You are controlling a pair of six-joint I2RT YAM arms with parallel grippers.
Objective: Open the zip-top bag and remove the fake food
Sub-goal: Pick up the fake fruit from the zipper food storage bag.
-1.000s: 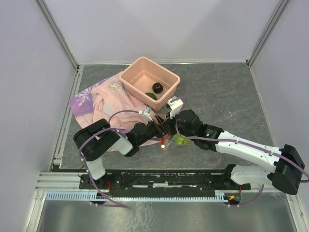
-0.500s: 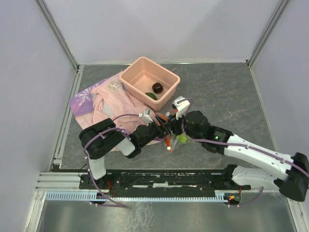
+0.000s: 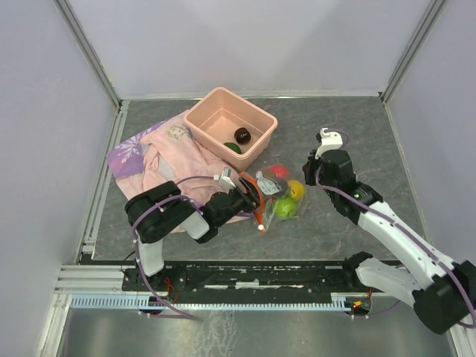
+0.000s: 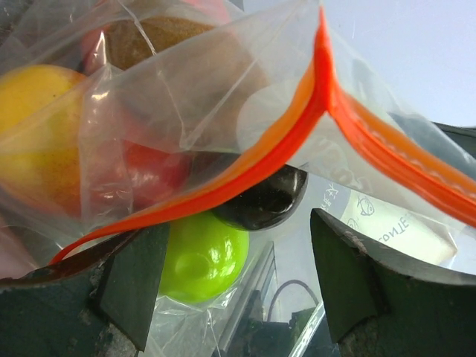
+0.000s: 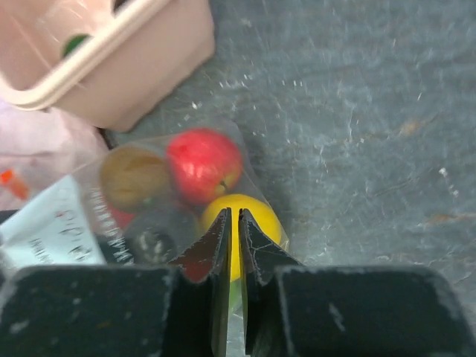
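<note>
- The right pincer (image 3: 312, 152) has drawn back from the zip-top bag (image 3: 272, 186), where it sat against the left pincer (image 3: 255, 196) a second ago. It now hangs over bare bench (image 3: 372, 130), right of the pink tub (image 3: 249, 105) and just beside the bag.
- With that arm gone, the top view shows the bag uncovered on the bench, just in front of the tub's near corner. The fake food (image 3: 296, 190) is inside it: red, yellow and green pieces.
- The left pincer stays at the bag's zip end, by the edge of the pink cloth (image 3: 160, 152). The dark piece (image 3: 242, 134) in the tub lies as before, with a green one beside it.
- Only the left wrist view shows that the left pincer (image 4: 234, 223) stands wide open and clamps nothing. The orange zip strip (image 4: 297, 126) crosses the gap in a bent line, and its low end reaches the left finger (image 4: 134, 286).
- Only the right wrist view shows the right pincer (image 5: 230, 216) all but closed, a sliver between its fingers, with nothing in it. Beneath it a brown piece (image 5: 134, 177) lies in the bag beside the red one, which the top view does not make out.
- No view tells whether the bag's mouth is open.
</note>
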